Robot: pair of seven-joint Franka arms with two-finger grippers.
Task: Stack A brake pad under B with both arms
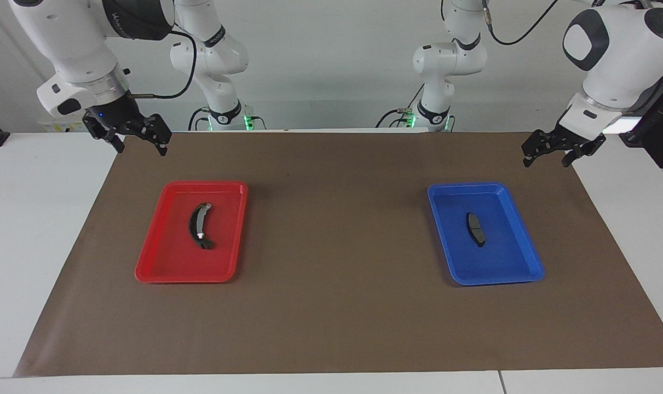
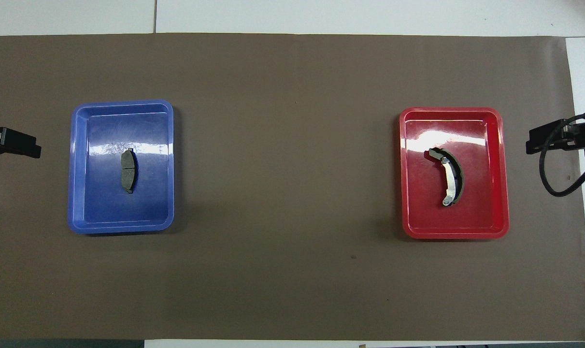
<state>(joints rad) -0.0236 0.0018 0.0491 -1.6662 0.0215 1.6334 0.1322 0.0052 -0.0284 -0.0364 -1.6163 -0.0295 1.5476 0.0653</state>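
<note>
Grey A brake pad (image 1: pixel 475 229) lies in the blue tray (image 1: pixel 520 272), B (image 1: pixel 199 225) in the red tray (image 1: pixel 155 271); left gripper (image 1: pixel 547 155) and right gripper (image 1: pixel 140 144) hang with jaws released, well apart from both.

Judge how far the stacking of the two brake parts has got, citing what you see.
Nothing is done: the small grey pad lies in the blue tray, the black crescent in the red tray. Nothing is in hand: left gripper and right gripper hang open over the mat's ends. Lifting and stacking remain.
</note>
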